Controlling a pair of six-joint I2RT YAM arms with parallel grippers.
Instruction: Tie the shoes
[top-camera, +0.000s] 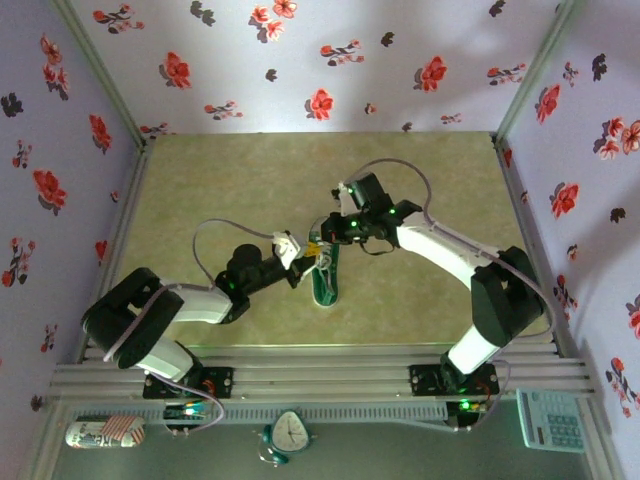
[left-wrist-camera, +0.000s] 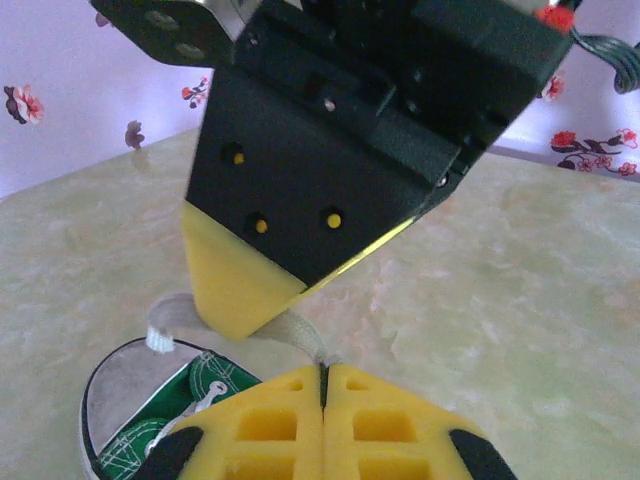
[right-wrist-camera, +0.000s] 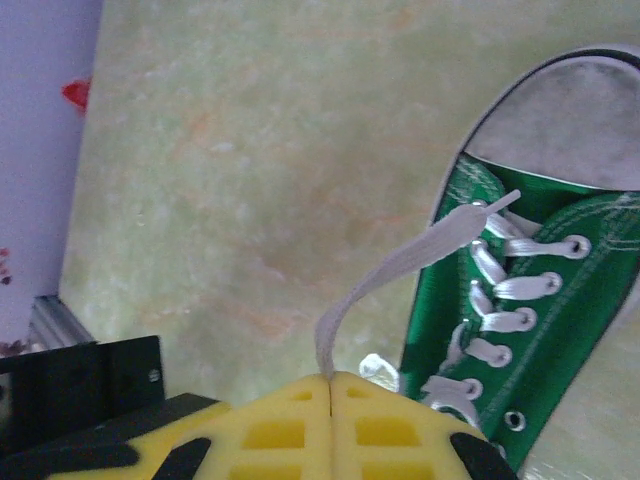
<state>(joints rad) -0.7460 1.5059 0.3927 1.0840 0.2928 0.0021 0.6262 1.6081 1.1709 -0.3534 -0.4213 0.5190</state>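
Right wrist: R fingers (right-wrist-camera: 335, 395) clamped on white lace (right-wrist-camera: 400, 265) of sneaker (right-wrist-camera: 590, 300); L fingers (left-wrist-camera: 328, 395) pinch lace too.

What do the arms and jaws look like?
Left arm and right arm: white shells, black joints, a thin grey cable looped along each. Jaws yellow with square cut-outs, on black housings.

Pale green marbled table (top-camera: 220, 180), 1 green sneaker (top-camera: 325, 287) flat near its middle
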